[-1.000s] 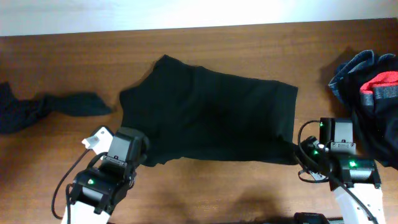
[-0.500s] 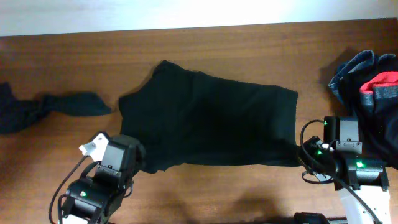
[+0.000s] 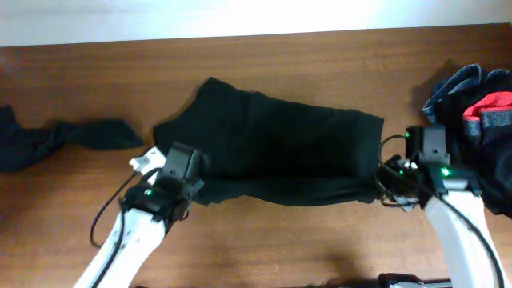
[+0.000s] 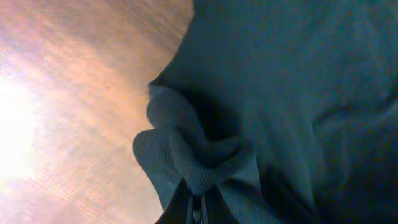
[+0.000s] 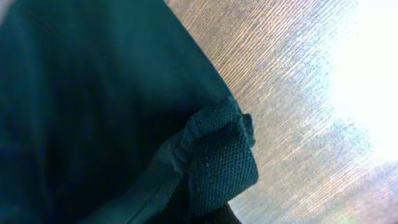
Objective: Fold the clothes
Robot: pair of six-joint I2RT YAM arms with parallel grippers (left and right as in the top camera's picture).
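A brown wooden table point(image 3: 264, 248) carries the black top point(image 3: 280, 140) at centre frame. The left gripper point(image 3: 194, 186) and right gripper point(image 3: 381, 189) each clench a lower hem corner. The fold likely needs both carried evenly toward the upper edge.

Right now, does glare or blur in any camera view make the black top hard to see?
Overhead: even light and sharp, but the black top is so dark its folds barely show. Left wrist: glare bleaches the table at left; the cloth is slightly soft. Right wrist: glare whitens the table's right side; the weave is crisp.
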